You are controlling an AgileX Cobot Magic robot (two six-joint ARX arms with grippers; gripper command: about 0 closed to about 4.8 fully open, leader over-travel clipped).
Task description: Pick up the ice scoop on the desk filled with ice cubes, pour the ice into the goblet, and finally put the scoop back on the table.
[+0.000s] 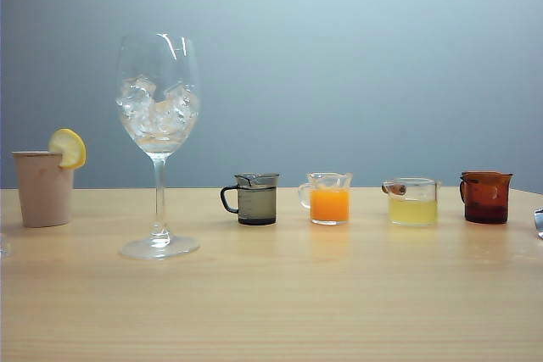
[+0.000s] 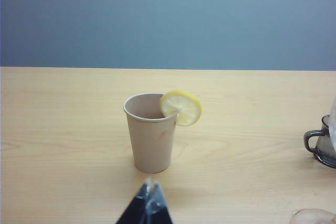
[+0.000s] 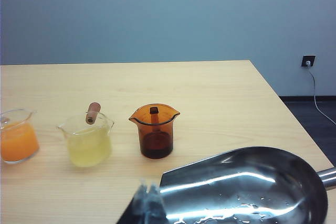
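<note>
Tightly closed, left hand [image 2: 149, 195] faces cup [image 2: 152, 135], right hand [image 3: 148, 199] beside scoop [image 3: 247, 187].

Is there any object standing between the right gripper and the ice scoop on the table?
No, nothing visible. The right gripper, shut, sits right beside the empty ice scoop, which lies on the table.

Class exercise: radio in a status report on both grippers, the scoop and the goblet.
Left gripper shut, empty, facing beige cup. Right gripper shut, beside ice scoop, emptied, on table. Ice cubes in goblet. Nothing obstructing.
</note>
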